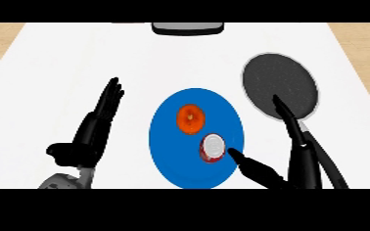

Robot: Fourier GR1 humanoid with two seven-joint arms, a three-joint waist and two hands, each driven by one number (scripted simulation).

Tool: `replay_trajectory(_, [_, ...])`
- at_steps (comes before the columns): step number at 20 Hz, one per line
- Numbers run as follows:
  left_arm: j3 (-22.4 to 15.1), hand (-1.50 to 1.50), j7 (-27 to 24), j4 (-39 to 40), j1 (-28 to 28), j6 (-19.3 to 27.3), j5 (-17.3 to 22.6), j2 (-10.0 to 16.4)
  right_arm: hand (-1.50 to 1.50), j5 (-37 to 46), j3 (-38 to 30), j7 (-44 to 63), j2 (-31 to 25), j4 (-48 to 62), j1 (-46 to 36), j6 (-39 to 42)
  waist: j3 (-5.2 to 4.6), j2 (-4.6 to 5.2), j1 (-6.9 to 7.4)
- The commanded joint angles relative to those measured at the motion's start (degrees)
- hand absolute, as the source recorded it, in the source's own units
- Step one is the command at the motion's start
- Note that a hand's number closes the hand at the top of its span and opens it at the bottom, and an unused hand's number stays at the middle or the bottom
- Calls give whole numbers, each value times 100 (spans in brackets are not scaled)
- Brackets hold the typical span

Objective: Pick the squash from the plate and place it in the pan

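An orange round squash lies on the upper middle of a blue plate at the counter's centre. The dark grey pan sits to the plate's upper right. My right hand comes in at the lower right, open. Its thumb points left and reaches over the plate's right rim, while its straight fingers stretch up over the pan's near edge. The hand is not touching the squash. My left hand rests open at the left of the plate, fingers up.
A small round red-rimmed white item lies on the plate just below the squash, close to my right thumb. A grey and black object sits at the counter's far edge. Wooden floor shows past both side edges.
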Motion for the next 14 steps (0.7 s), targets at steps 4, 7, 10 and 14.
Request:
replay_trajectory(4, [33, 0, -104, -57, 68, -192, -25, -46, -150, 1550, 498, 2523, -167, -777, -598, 1389, 3, 27, 109])
replay_trajectory(7, [189, 0, -120, 202, -180, -284, 2, -64, -150, 1567, 592, 3457, 155, -453, -1350, 2174, 3, 49, 128])
replay_trajectory(10, [32, 0, -170, 179, -115, -180, -167, -216, -150, 1153, 376, 3859, 97, 36, -1968, 2987, 11, 63, 169])
replay_trajectory(14, [22, 0, -150, 25, 18, -311, -128, -144, -150, 824, 531, 4361, 301, 754, -2651, 3946, 13, 69, 242])
